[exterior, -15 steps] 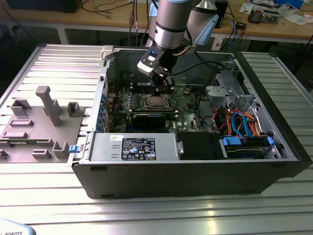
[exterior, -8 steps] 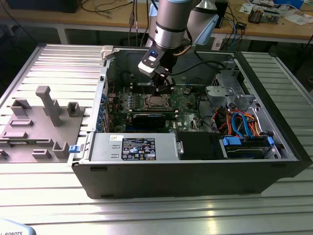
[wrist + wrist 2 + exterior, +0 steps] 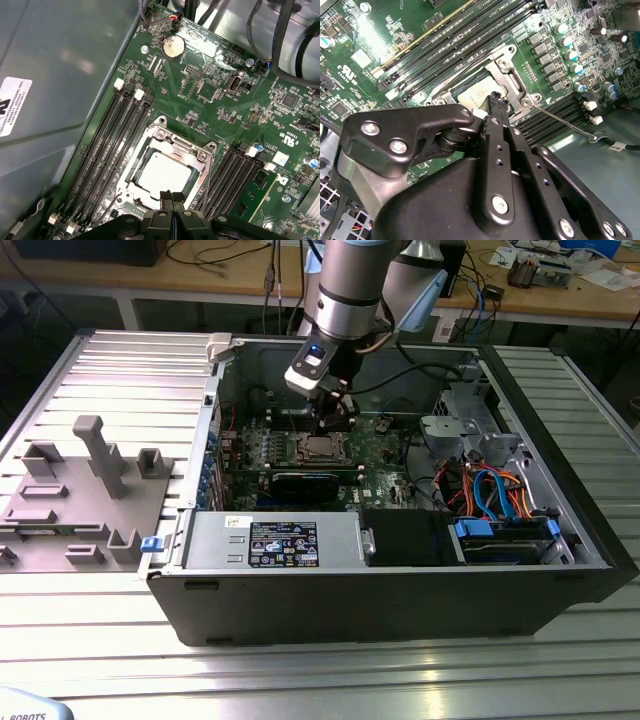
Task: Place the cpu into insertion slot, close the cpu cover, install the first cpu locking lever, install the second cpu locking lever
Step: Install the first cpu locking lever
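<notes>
The cpu, a dull silver square, lies flat in the insertion slot on the green motherboard. The cpu cover, a silvery frame, lies down around the chip, also seen in the second wrist view as the cpu cover. My gripper is shut with nothing between its fingers, its tips just above an edge of the cpu. A thin wire locking lever sticks out sideways from a corner of the socket. In the exterior view the gripper hangs directly over the socket.
Long black memory slots flank the socket on both sides. The open computer case has tall walls, a power supply, and coloured cables at the exterior view's right. A grey fixture stands on the table at the exterior view's left.
</notes>
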`<move>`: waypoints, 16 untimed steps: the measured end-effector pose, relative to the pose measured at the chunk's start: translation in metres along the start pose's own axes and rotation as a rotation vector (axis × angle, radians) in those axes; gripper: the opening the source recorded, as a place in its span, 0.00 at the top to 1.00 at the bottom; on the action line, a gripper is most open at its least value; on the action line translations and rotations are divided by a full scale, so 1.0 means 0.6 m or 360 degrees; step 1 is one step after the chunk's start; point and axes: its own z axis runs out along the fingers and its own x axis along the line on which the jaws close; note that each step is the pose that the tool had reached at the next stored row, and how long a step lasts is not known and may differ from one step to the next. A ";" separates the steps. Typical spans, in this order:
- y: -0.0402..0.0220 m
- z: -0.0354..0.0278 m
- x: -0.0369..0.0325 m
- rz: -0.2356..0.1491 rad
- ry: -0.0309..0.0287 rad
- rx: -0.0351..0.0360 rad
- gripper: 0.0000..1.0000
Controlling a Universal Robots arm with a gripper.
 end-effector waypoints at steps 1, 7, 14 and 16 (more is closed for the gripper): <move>0.000 0.000 0.000 -0.0006 -0.00005 0.0000 0.89; 0.000 0.000 0.000 -0.0052 -0.00048 0.0001 0.89; 0.000 0.000 0.000 -0.0097 -0.00090 0.0002 0.89; 0.000 0.000 0.000 -0.0112 -0.00105 0.0002 0.89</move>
